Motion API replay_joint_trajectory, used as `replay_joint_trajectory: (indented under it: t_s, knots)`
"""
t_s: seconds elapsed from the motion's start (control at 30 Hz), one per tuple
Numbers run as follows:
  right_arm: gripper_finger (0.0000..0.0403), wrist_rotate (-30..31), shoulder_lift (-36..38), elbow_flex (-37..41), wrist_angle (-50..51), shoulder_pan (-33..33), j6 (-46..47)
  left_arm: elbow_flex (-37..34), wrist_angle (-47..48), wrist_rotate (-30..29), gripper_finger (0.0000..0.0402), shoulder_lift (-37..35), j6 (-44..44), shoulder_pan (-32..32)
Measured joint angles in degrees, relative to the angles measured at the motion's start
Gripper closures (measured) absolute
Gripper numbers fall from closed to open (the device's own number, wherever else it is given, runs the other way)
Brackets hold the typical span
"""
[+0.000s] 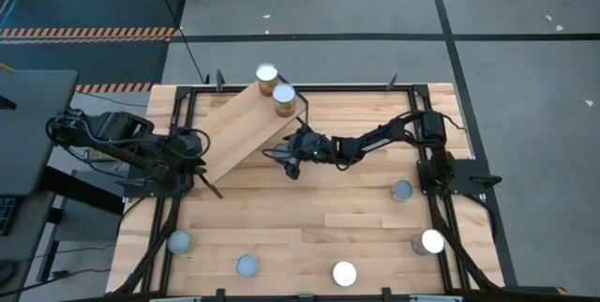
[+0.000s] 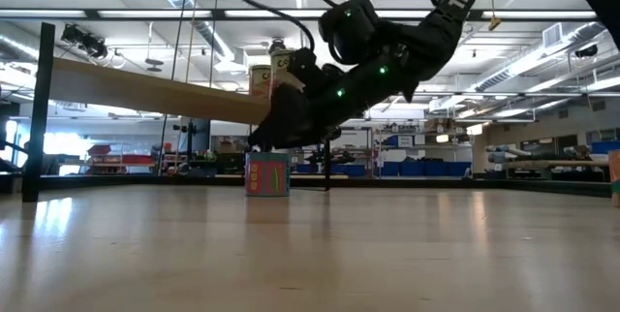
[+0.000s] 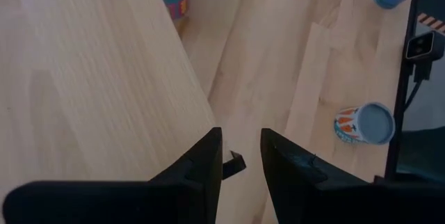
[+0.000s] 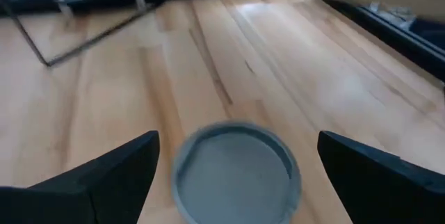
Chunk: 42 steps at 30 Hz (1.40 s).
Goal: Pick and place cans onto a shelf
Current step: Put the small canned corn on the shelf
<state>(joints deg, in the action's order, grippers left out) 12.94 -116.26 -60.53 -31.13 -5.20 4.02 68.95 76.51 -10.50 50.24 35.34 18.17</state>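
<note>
The shelf [image 1: 246, 126] stands tilted at the far left-centre of the worktop [image 1: 309, 218]. Two cans rest on its far end: one with a pale top [image 1: 267, 75] and one with an orange-brown side [image 1: 283, 98], touching or nearly so.

A third can [image 2: 267, 173] stands on the worktop just off the shelf's edge. In the high view it is hidden under the right tool [image 1: 293, 159]. The right wrist view shows its grey lid [image 4: 235, 168] between the two fingers [image 4: 104, 175], which are spread wide on either side and clear of it. In the low view the tool hangs just above this can; contact cannot be determined.

Five further cans stand on the near and right parts of the worktop: near left [image 1: 179, 242], near centre-left [image 1: 247, 265], near centre [image 1: 344, 274], right [image 1: 401, 190] and near right [image 1: 431, 242].

The left tool [image 1: 199, 157] waits at the shelf's left edge, fingers [image 3: 201, 168] slightly apart, holding nothing.
</note>
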Motion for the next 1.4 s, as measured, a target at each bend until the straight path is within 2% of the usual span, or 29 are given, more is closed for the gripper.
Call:
replay_joint_trajectory:
  t_s: [0.23,0.47,0.57,0.8,0.93,1.03,1.17,1.3,1.4]
  knots:
    - [0.0009,-3.18,-4.06,-0.22,-3.90,-0.78,0.37,0.00,-0.01,0.02,0.0296,-0.02,-0.01,0.00]
    - [0.0016,-2.12,-6.74,-0.36,-6.91,-0.78,0.42,0.00,0.00,0.02,0.0296,-0.02,-0.05,0.00]
    - [0.0036,-2.06,-6.54,-0.55,-7.19,-0.96,0.49,0.00,0.00,0.02,0.0296,-0.02,-0.05,0.00]
    - [0.0112,-1.91,-6.54,-0.55,-7.34,-0.93,0.55,0.00,0.02,0.02,0.0296,-0.02,-0.08,0.00]
    - [0.0113,-2.96,-5.32,-0.52,-5.97,0.21,1.18,0.00,0.01,0.19,0.0296,-0.02,-0.03,0.00]
    - [0.0113,-4.72,-1.14,-0.44,-2.24,2.62,1.90,0.00,0.00,0.22,0.0296,-0.02,-0.05,0.00]
    - [0.0108,-4.70,7.01,-3.00,7.75,7.33,2.89,0.00,-0.16,0.22,0.0296,0.00,-0.01,0.00]
    - [0.0105,0.30,11.57,-12.71,18.57,11.94,0.41,0.00,-1.43,0.07,0.0296,-0.02,-0.05,0.00]
    - [0.0110,6.10,9.78,-22.89,27.98,13.15,-1.32,0.00,-3.26,-0.09,0.0296,-0.02,-0.05,0.00]
